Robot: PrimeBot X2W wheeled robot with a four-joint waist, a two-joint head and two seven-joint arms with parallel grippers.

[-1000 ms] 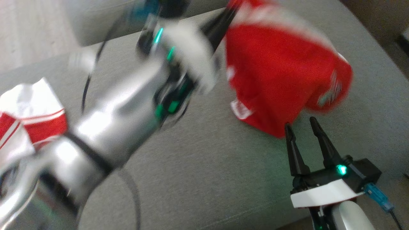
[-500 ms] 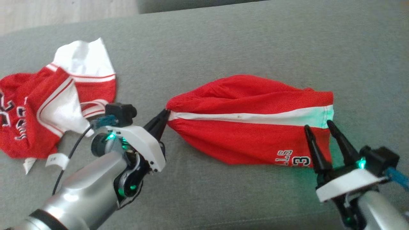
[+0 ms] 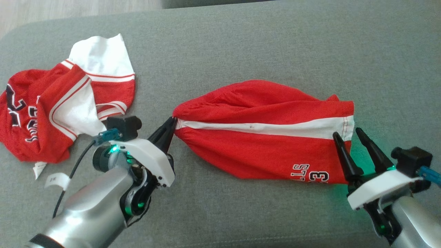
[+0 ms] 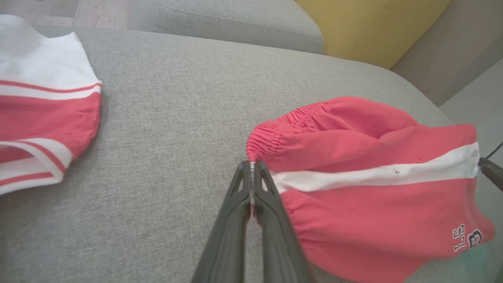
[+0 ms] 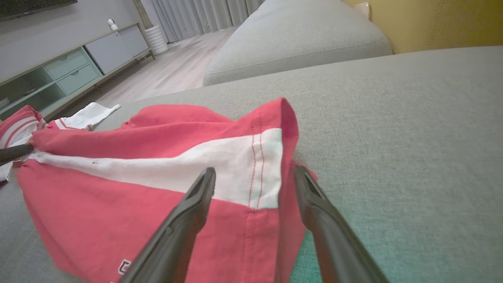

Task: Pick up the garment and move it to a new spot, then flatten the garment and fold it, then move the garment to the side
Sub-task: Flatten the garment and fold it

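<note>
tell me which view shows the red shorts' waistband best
Left wrist view: the gathered waistband sits close up, pinched by the left gripper. Head view shows it small; right wrist view, far off at the left edge.

shorts [image 3: 262,137]: hung bunched at upper right, now lie stretched across centre | left gripper [image 3: 172,121]: down from top centre to lower left, pinching one end | right gripper [image 3: 346,132]: spread tips now at other end

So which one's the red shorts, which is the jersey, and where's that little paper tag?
red shorts [image 3: 262,151], head view, red cloth below the white stripe
jersey [image 3: 77,112], head view, its white side panel
paper tag [image 3: 57,179], head view, middle of the tag
</note>
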